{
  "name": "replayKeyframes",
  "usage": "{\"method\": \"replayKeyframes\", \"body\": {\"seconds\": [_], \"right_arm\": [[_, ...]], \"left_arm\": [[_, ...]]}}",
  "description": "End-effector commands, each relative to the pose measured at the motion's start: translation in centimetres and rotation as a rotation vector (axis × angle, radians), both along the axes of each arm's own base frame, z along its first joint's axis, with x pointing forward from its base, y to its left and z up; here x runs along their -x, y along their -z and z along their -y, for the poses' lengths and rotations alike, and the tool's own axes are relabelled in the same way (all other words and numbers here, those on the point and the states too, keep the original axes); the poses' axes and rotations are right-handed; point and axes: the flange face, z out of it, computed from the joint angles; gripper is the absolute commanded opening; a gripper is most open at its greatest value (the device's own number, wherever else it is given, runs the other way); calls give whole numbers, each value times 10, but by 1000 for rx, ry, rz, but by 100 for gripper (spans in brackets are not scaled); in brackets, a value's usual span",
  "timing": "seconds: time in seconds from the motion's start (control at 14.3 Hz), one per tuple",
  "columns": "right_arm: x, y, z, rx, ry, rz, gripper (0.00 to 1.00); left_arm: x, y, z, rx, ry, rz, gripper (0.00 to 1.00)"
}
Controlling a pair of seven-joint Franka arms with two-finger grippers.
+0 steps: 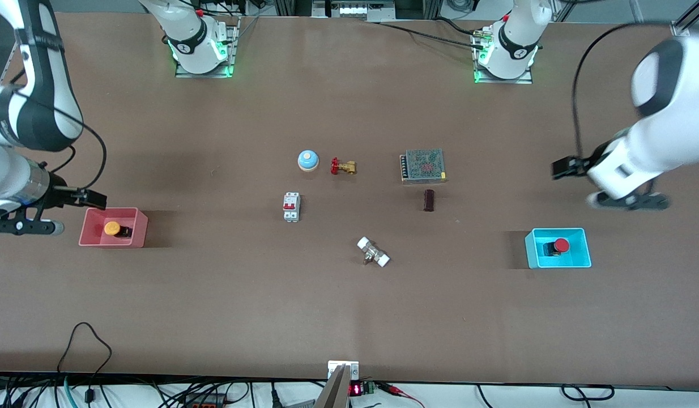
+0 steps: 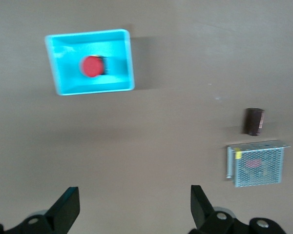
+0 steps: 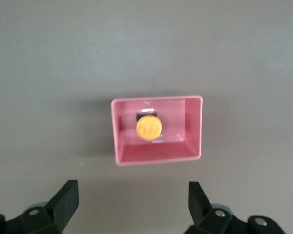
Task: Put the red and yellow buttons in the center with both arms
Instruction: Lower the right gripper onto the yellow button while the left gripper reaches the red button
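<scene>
The orange-yellow button [image 1: 112, 228] lies in a pink bin [image 1: 94, 242] at the right arm's end of the table. It also shows in the right wrist view [image 3: 148, 127], inside the bin [image 3: 156, 157]. My right gripper [image 1: 21, 226] [image 3: 133, 207] hangs open and empty in the air beside that bin. The red button [image 1: 561, 245] lies in a cyan bin [image 1: 579, 262] at the left arm's end. It also shows in the left wrist view [image 2: 92, 66], inside the bin [image 2: 63, 88]. My left gripper [image 1: 630, 200] [image 2: 135, 209] hangs open and empty over bare table beside the cyan bin.
Around the table's middle stand a blue bell [image 1: 307, 160], a brass valve with a red handwheel [image 1: 343, 166], a white circuit breaker [image 1: 291, 207], a mesh-covered power supply [image 1: 423, 166], a dark cylinder [image 1: 429, 200] and a white-ended fitting [image 1: 373, 252].
</scene>
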Motion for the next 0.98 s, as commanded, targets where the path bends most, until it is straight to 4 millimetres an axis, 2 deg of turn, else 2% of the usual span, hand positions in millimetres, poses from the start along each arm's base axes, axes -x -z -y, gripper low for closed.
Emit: {"method": "replayKeyframes", "body": {"seconds": [0.0,0.14,0.21,0.28,0.42,0.49,0.56,0.63,0.7,0.77,0.84,0.91], "right_arm": [[-8,40,18,-2,12,37,100],[-12,59,24,-7,12,54,100],[-12,68,24,-10,11,56,100],[-9,77,26,-12,11,59,100],[-5,96,25,-14,-23,68,100],[-3,105,25,-17,-27,70,100],[-1,110,25,-18,-28,74,100],[1,113,25,-16,-35,77,100],[2,116,25,-3,-49,73,100],[2,119,25,6,-59,68,100],[2,121,26,11,-64,71,100],[1,123,29,20,-73,81,100]], "left_arm": [[-51,7,63,1,-47,47,100],[-71,30,97,-4,-73,47,100],[-79,41,100,-1,-76,50,100],[-85,43,101,-6,-64,73,100],[-93,39,74,-113,-27,121,100],[-99,42,48,-162,-13,134,100],[-106,49,17,-164,-24,135,100],[-109,57,3,-155,-38,127,100],[-112,74,-10,-155,-50,105,100],[-114,90,-32,-158,-76,89,100],[-117,96,-47,-151,-80,96,100],[-119,106,-50,-147,-63,110,100]]}}
